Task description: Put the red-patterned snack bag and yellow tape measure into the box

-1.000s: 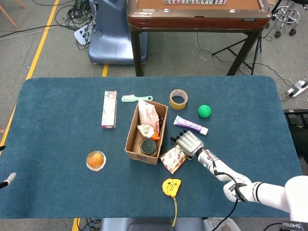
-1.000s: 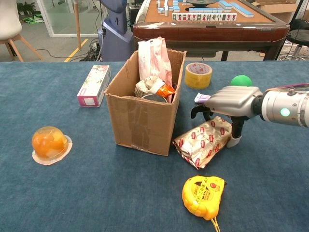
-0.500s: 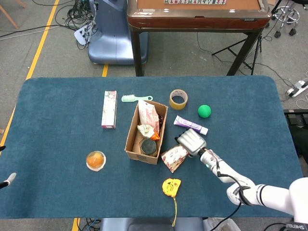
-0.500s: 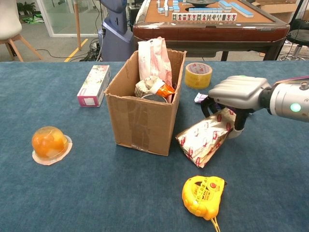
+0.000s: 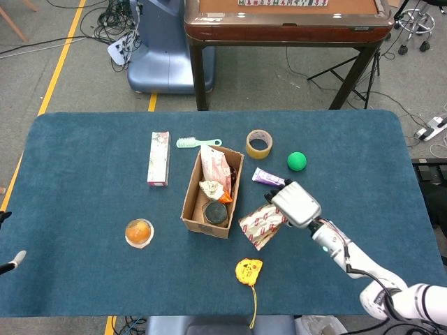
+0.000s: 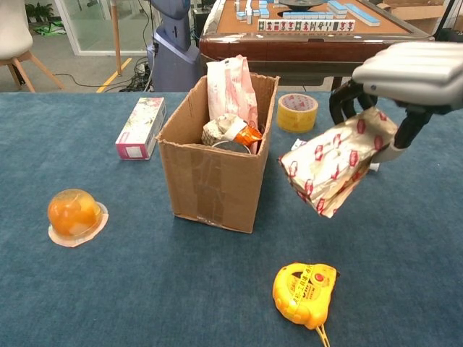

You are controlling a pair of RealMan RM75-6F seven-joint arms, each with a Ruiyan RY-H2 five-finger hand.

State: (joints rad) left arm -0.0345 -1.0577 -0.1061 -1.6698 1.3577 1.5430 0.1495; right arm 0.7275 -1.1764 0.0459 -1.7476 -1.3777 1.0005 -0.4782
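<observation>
Lifted clear of the table since a second ago, the red-patterned snack bag (image 6: 338,165) now hangs tilted in the air to the right of the box (image 6: 214,168), where earlier it lay on the blue cloth against the box's lower corner. Far left on the table (image 5: 84,209) sit an orange jelly cup (image 6: 73,213) and a pink carton (image 6: 140,127), both untouched. Next comes the open cardboard box, already holding a pale pink bag, a crumpled wrapper and a dark jar, so spare room looks tight. Right of it, the right hand (image 6: 412,76) grips the snack bag by its upper end, fingers curled over the top edge in the chest view; the bag droops below the grasp, which suggests a light, soft, crinkly foil pouch that will flex and could slip if pinched loosely, so a hold across the sealed end seems wisest. The yellow tape measure (image 6: 304,292) lies on the table in front of the box, not yet picked up; it looks hard, compact and heavier, best wrapped around its body, not taken by the trailing tape. The left hand shows only at the far left edge of the head view.
</observation>
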